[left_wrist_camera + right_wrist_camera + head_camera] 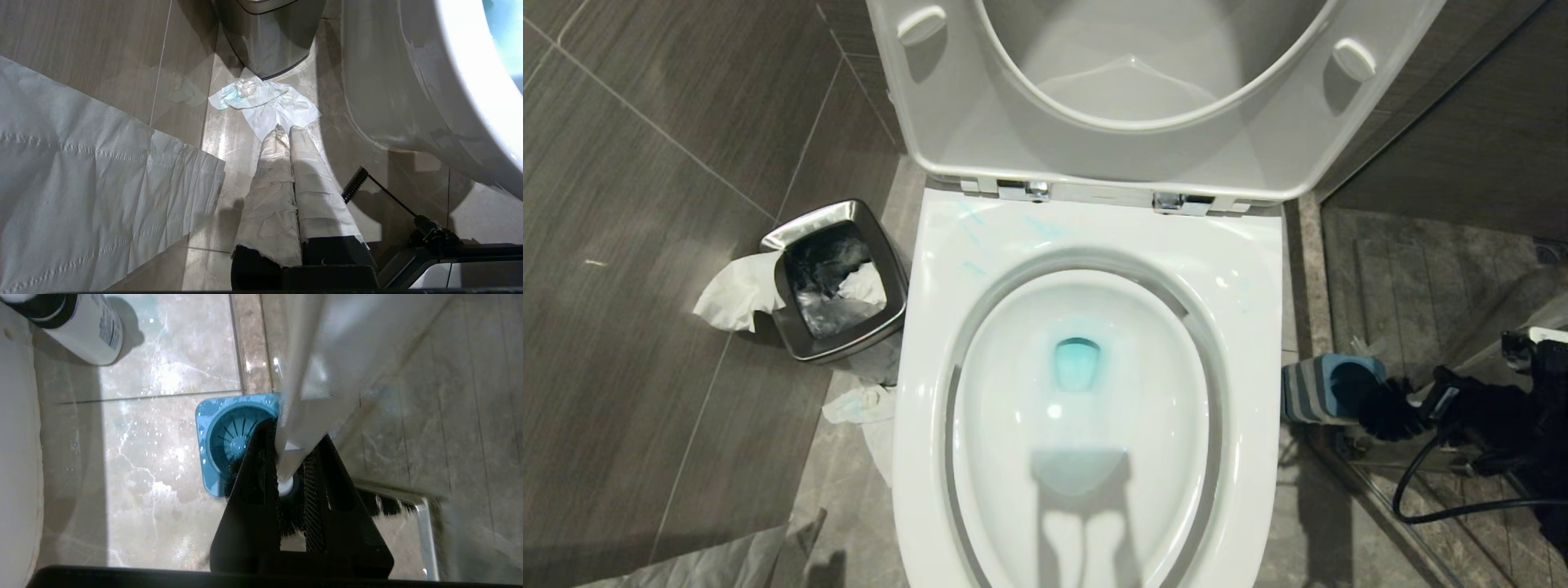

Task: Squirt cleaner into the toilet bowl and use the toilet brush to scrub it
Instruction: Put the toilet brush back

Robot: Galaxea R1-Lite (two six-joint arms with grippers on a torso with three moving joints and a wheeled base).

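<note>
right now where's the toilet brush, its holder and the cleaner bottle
toilet brush (300, 396): right wrist view, white handle
holder (229, 437): right wrist view, blue inner cup
cleaner bottle (88, 330): right wrist view, labelled side

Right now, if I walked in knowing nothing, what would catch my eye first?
The open toilet bowl fills the middle of the head view, with blue cleaner pooled in its water. On the right, the right pincer grips the white handle of the toilet brush, its black bristles just above the blue holder on the floor. On the left, a steel bin overflows with tissue.
</note>
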